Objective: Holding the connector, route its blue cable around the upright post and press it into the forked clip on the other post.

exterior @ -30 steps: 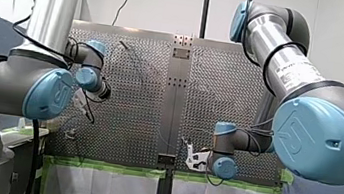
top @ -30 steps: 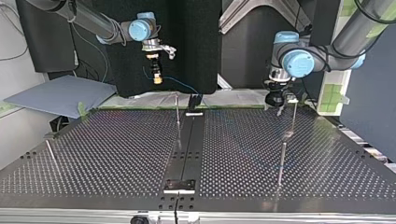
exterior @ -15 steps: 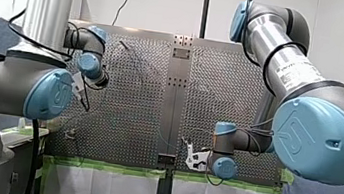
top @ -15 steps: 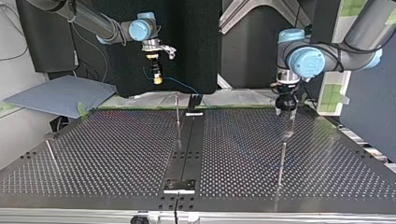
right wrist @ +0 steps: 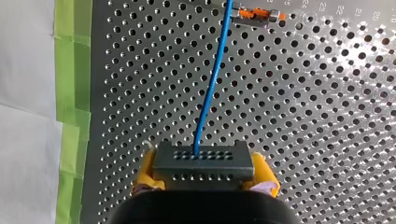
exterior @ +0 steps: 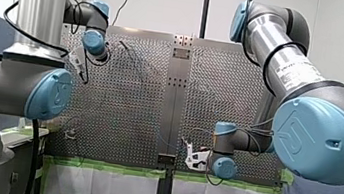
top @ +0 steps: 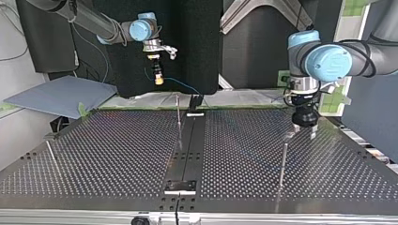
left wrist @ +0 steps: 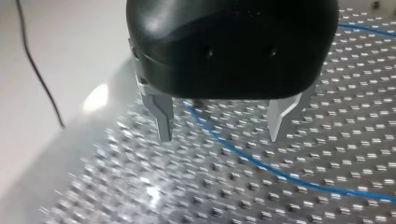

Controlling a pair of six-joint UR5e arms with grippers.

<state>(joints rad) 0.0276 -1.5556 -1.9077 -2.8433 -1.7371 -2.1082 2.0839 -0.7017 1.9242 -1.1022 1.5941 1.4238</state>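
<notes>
- Perforated table as work surface.
- Connector clamped in right gripper; cable running straight ahead from it.
- Left gripper spread wide, cable slanting beneath, close by top view's right post.

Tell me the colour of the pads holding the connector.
Yellow: the pads flank the dark connector on both sides, clearest in the right wrist view.

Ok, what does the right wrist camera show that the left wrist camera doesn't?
Only the right wrist view: the dark rectangular connector clamped between my right gripper's yellow pads, green tape and a small orange-and-metal fitting. Only the left wrist view: my left gripper, metal fingers open, holding nothing. Both: the thin blue cable and the perforated metal table.
</notes>
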